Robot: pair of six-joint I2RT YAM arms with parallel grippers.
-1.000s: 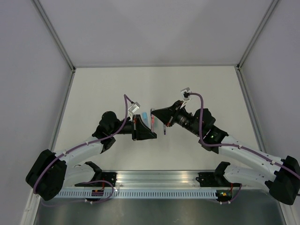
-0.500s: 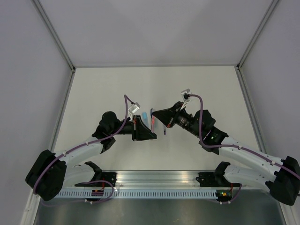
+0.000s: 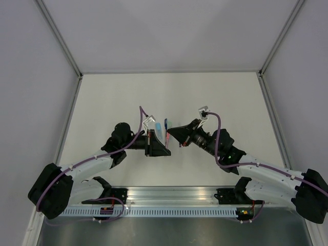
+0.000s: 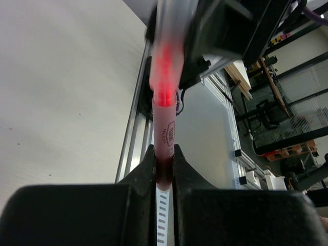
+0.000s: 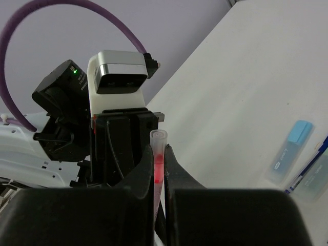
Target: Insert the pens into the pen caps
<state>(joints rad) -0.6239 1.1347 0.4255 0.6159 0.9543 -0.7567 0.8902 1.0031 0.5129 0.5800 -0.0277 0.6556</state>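
My left gripper (image 4: 164, 149) is shut on the red-pink pen (image 4: 165, 130), which points away from it. My right gripper (image 5: 160, 149) is shut on a pale pinkish translucent cap (image 5: 158, 141). The pen's red tip glows inside that cap (image 4: 169, 46). In the top view the two grippers meet tip to tip above the table's middle, the left gripper (image 3: 167, 147) below the right gripper (image 3: 171, 130), with the pen (image 3: 167, 137) between them. A light blue marker (image 5: 289, 151), a mint marker (image 5: 319, 179) and a blue pen (image 5: 307, 166) lie on the table.
The light blue marker (image 3: 159, 125) and the blue pen (image 3: 166, 124) lie just behind the grippers, and a dark pen (image 3: 179, 143) lies under the right gripper. The aluminium rail (image 3: 174, 200) runs along the near edge. Grey walls enclose the white table (image 3: 113, 97).
My right gripper has moved down and towards the left gripper with the cap, closing the gap between them. The left gripper has stayed almost in place with the pen.
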